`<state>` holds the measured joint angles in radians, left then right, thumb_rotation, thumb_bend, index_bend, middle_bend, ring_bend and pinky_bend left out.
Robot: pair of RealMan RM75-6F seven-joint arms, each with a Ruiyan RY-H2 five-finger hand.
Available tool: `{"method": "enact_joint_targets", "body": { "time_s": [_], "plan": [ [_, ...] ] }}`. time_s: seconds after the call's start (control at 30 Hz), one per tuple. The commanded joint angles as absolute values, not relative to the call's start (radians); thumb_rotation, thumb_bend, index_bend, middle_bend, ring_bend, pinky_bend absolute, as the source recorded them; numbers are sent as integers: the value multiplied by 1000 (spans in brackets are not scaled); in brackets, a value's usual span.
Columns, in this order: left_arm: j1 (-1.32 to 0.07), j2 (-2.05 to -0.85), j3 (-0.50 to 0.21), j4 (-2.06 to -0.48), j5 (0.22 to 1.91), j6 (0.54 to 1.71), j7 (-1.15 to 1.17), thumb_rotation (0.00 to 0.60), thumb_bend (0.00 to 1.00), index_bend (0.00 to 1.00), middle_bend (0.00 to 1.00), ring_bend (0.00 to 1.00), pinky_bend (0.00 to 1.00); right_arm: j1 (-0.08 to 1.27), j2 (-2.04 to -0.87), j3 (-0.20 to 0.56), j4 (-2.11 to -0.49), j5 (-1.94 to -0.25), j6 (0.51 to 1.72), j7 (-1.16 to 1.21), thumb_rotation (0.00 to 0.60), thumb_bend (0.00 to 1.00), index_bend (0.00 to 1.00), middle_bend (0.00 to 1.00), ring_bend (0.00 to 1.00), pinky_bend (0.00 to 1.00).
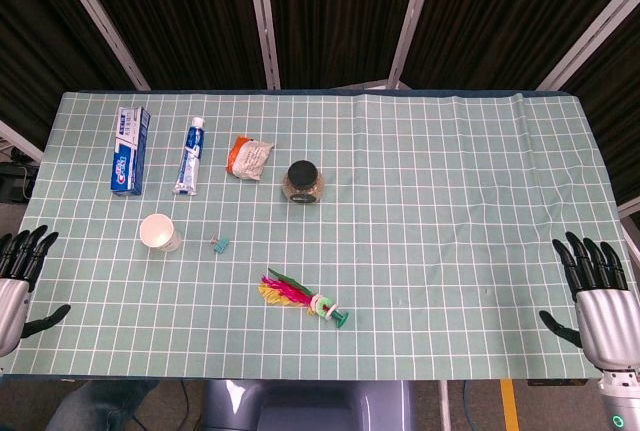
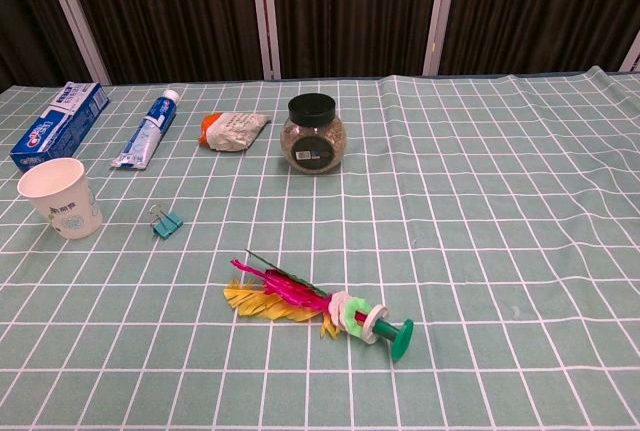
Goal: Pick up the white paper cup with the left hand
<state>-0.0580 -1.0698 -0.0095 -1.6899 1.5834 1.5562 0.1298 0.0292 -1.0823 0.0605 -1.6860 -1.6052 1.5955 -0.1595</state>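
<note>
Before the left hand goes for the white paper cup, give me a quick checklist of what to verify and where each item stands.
1. White paper cup upright, mouth up: ok.
2. Left hand holding nothing, fingers apart: ok.
3. Path from left hand to cup free of objects: ok.
4. Binder clip apart from the cup, on its right side: ok.
5. Right hand far from the cup, at the table's other edge: ok.
6. Cup's contents: cannot tell.

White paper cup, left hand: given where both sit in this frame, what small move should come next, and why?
Probably a reach: carry the left hand forward and inward toward the white paper cup. The hand hovers at the table's near left edge, fingers apart and holding nothing, well short of the cup. The cup stands upright, with the binder clip clear to its right, so the approach from the left looks unobstructed.
</note>
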Motion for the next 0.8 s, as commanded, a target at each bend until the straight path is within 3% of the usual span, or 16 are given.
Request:
{"method": "enact_joint_targets", "body": {
  "time_s": [0.03, 0.3, 0.8],
  "plan": [
    [-58, -1071, -9, -1689, 1584, 1556, 131, 600, 0, 0, 0, 0, 0, 28, -1076, 60, -1687, -1602, 1595, -147, 600, 0, 0, 0, 0, 0],
    [-129, -1159, -41, -1591, 1590, 1483, 191, 600, 0, 0, 0, 0, 0, 34, -1066, 64, -1696, -1597, 1586, -130, 600, 0, 0, 0, 0, 0],
    [-415, -1447, -81, -1277, 1644, 1154, 772, 600, 0, 0, 0, 0, 0, 48, -1072, 93, -1676, -1507, 1541, -138, 600, 0, 0, 0, 0, 0]
  ]
}}
